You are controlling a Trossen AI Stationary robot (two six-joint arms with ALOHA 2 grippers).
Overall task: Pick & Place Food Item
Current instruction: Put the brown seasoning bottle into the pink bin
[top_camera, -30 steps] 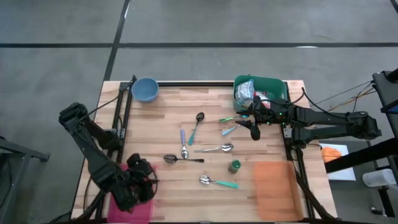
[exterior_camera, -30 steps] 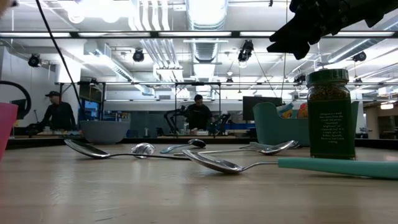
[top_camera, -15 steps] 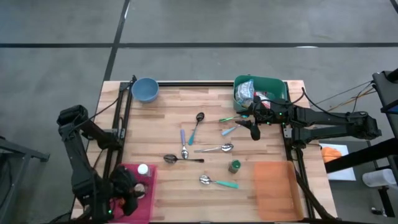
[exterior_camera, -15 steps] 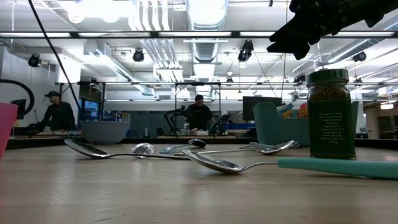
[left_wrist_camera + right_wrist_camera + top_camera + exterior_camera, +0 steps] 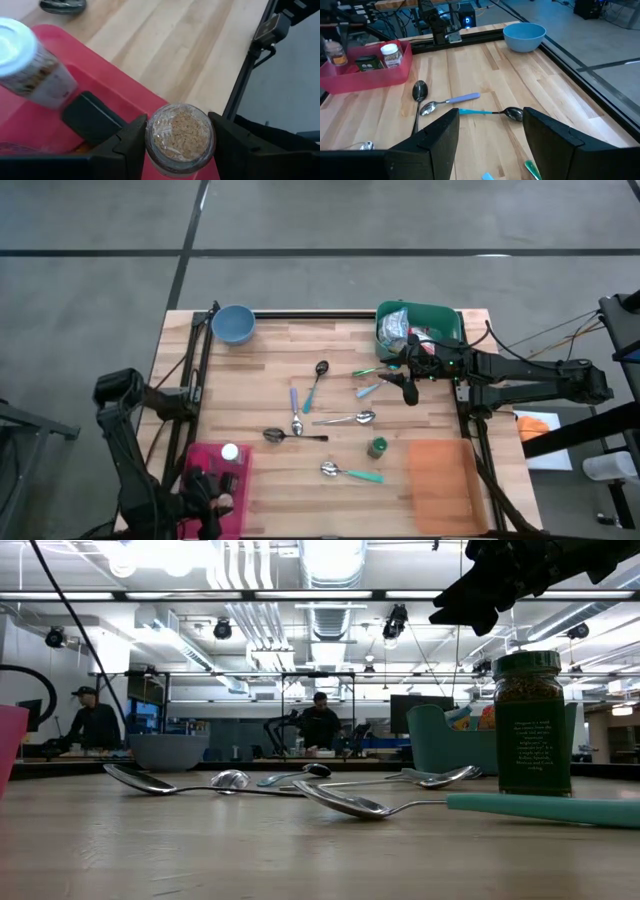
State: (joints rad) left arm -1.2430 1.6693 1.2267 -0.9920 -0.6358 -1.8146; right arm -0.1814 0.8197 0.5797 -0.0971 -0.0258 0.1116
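the left gripper (image 5: 176,150) is clamped on a clear jar of tan granules (image 5: 179,137), one dark finger on each side, held over the near corner of the pink tray (image 5: 238,480). inside that tray, just beside the gripper, lie one white-capped jar (image 5: 230,452) and one small dark box (image 5: 92,117). the right gripper (image 5: 407,387) hangs with fingers parted and nothing between them, just beside the green bin (image 5: 445,320) that holds packaged items. between the two grippers the table (image 5: 270,360) carries seven spoons, the nearest to the right gripper being a green-handled and a light-blue-handled one, and one green-lidded jar (image 5: 377,446). one blue bowl (image 5: 233,323) stands well apart at the far edge. one orange mat (image 5: 438,480) lies near the green-lidded jar.
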